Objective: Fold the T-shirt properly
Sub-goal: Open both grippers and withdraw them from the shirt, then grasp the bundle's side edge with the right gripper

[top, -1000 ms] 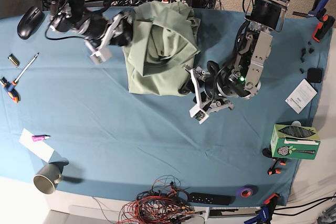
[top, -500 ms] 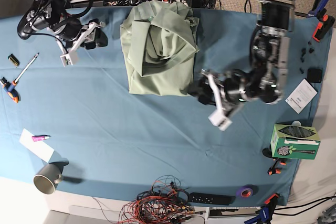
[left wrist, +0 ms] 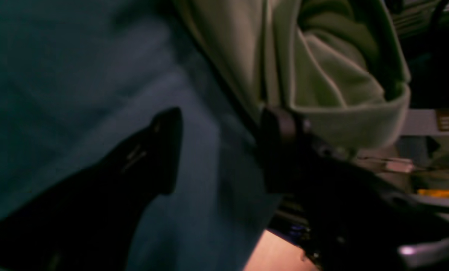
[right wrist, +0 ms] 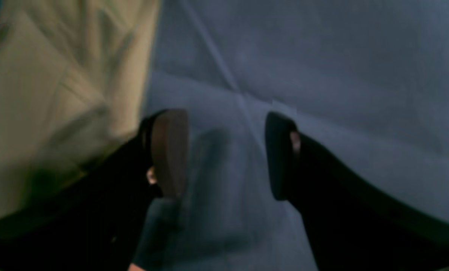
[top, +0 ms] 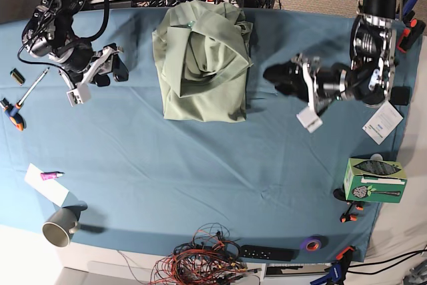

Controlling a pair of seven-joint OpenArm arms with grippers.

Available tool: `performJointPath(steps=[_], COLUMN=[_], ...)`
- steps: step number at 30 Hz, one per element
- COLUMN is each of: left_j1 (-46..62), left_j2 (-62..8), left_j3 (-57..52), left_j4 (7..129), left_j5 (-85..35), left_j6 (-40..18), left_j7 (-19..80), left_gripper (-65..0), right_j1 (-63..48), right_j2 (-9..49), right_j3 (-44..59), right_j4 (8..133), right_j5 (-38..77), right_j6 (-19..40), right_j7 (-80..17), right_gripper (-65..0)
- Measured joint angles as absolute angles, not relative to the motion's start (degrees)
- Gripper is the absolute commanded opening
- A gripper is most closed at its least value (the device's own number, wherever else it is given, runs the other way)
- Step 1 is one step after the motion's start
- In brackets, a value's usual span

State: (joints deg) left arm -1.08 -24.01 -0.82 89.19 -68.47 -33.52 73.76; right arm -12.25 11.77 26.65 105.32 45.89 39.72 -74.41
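Sage-green T-shirt (top: 202, 61) sits bundled near the table's far edge on the teal cloth (top: 200, 185). Left gripper (top: 295, 85) and right gripper (top: 100, 71) both sit part open, empty, well off it. Looks folded-ish; next probably tidying.

Both wrist views are blurred. Left of the right gripper (right wrist: 226, 154), the T-shirt (right wrist: 51, 105) smears and runs off-frame; clutter right of the left gripper (left wrist: 218, 150) is unreadable.
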Motion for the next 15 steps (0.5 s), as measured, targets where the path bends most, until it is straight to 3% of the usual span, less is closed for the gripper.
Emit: performJointPath(steps=[15], left_j1=[6.1], left_j2=[-24.1], left_j3=[-0.9], left_j4=[89.3], left_j5=[-70.2], left_j6=[-34.4], left_j7=[73.3], left_gripper=[-29.7], right_j1=[-7.9], right_j2=[11.9], right_j3=[18.0], right_j4=[105.1], right_j5=[46.4], right_j6=[39.9], right_j7=[-74.5], right_gripper=[-31.2])
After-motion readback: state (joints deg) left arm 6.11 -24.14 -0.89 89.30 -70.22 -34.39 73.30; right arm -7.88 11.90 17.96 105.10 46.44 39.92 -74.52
